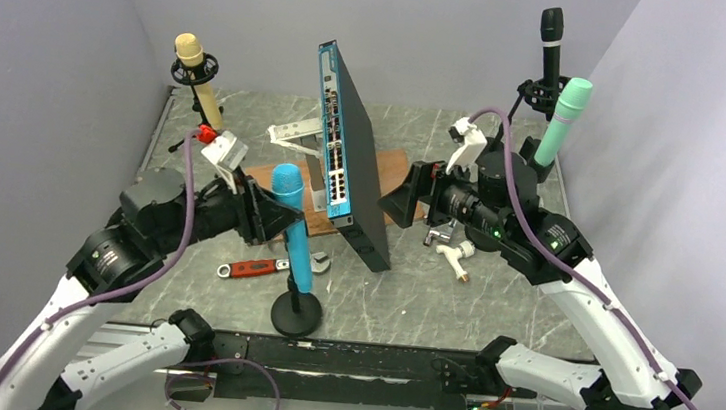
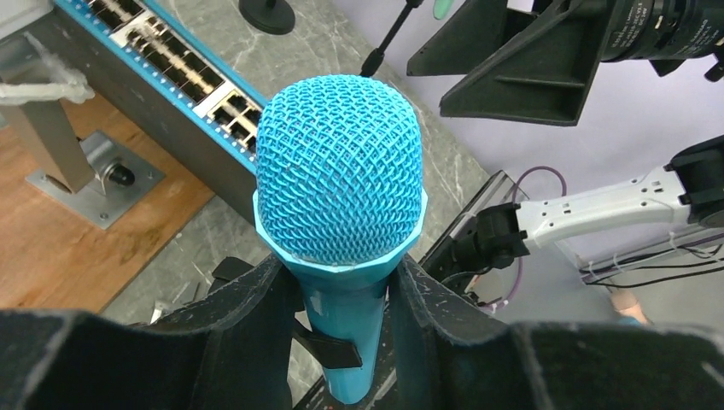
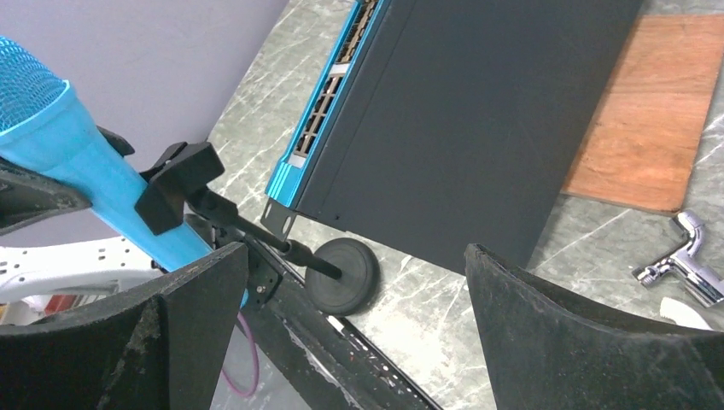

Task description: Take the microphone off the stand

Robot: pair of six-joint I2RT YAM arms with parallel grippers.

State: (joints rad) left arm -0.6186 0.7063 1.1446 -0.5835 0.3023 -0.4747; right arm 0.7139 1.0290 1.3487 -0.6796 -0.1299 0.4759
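Note:
A blue microphone (image 1: 291, 228) stands upright in the black clip of a small stand with a round base (image 1: 295, 314) near the table's front edge. My left gripper (image 1: 273, 214) is shut on the blue microphone just below its mesh head; in the left wrist view both fingers press the body (image 2: 340, 179). The right wrist view shows the microphone (image 3: 77, 154) held in the clip (image 3: 175, 184) above the base (image 3: 341, 275). My right gripper (image 1: 410, 195) is open and empty, hovering to the right of the network switch.
A blue-faced network switch (image 1: 353, 164) stands on edge mid-table over a wooden board (image 1: 387, 172). A red-handled wrench (image 1: 252, 268) lies left of the stand. A cream microphone (image 1: 196, 68) stands back left; green (image 1: 560, 119) and black (image 1: 551, 42) ones back right. Metal fittings (image 1: 441, 238) lie under my right arm.

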